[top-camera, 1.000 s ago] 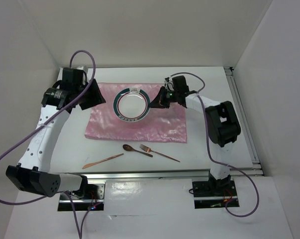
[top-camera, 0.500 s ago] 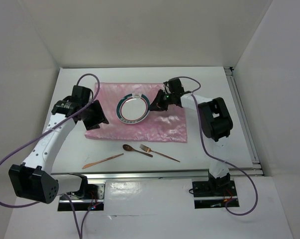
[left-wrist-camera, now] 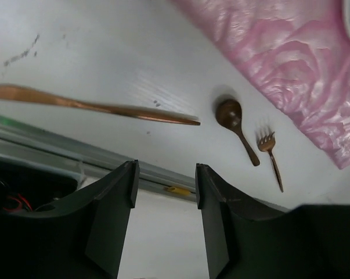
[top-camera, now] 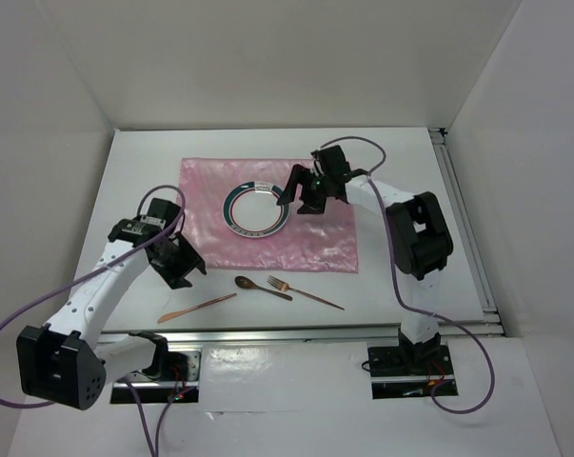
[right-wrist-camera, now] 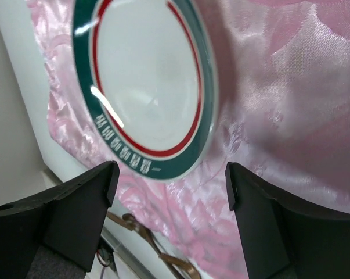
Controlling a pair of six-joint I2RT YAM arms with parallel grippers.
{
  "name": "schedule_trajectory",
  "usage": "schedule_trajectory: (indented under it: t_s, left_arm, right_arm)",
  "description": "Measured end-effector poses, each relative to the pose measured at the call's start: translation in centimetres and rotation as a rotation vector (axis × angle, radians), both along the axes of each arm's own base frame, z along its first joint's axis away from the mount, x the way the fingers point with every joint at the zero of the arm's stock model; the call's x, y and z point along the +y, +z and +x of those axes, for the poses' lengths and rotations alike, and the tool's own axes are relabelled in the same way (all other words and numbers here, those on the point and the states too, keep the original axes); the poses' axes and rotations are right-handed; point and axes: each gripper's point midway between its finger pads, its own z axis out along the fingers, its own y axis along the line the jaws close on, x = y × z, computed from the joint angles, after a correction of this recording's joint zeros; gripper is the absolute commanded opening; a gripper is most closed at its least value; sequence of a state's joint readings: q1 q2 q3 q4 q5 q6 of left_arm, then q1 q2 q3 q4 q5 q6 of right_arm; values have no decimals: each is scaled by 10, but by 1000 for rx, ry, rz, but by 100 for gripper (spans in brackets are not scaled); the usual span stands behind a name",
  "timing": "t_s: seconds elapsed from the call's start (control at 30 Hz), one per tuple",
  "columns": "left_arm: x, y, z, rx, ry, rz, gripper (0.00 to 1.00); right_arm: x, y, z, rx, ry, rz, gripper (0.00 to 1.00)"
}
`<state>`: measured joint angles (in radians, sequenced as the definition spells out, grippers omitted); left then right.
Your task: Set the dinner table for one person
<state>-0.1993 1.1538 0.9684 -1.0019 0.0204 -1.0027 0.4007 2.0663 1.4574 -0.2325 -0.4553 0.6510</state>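
Large white rectangular tabletop [top-camera: 401, 157] with metal rails fills the workspace under both arms. Shiny pink floral cloth mat [top-camera: 320, 243] lies flat across its middle, towards the far side

Round white plate with green rim and thin red inner line [right-wrist-camera: 145, 81] sits flat on the mat, in the mat's far half and near its centre

Copper-coloured cutlery lies on bare tabletop just in front of the mat's near edge: spoon [left-wrist-camera: 235, 125] and fork [left-wrist-camera: 271, 157] close beside each other, neither on the mat; long slim knife [left-wrist-camera: 93, 104] to their left, apart from both

Left gripper [left-wrist-camera: 166, 168] hangs over the bare tabletop by the mat's near left corner, jaws apart, nothing between them

Right gripper [right-wrist-camera: 170, 171] is over the plate's right rim, jaws spread wide, holding nothing
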Motion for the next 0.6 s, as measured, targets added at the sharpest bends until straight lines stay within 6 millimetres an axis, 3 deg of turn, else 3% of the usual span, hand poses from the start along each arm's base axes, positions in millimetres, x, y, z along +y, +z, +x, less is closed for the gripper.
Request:
schedule_trajectory:
  t_s: [0.13,0.23,0.33,0.43,0.6]
  left_arm:
    - [0,-18,-23,83,130,-29,62]
    - [-1,-28,-28,117,211,-43,56]
    - [-3,-45,-28,161,275,-42,56]
    - [-5,-66,-34,211,322,-36,61]
    - [-5,-95,-50,287,370,-22,65]
  right_arm:
    - [-5,48,-3,-108,13,9,86]
    - [-7,86,-8,-199,26,31,86]
    - [-11,108,-15,-252,38,41,86]
    - [-14,109,-24,-259,49,36,88]
    - [-25,84,-39,-201,58,1,88]
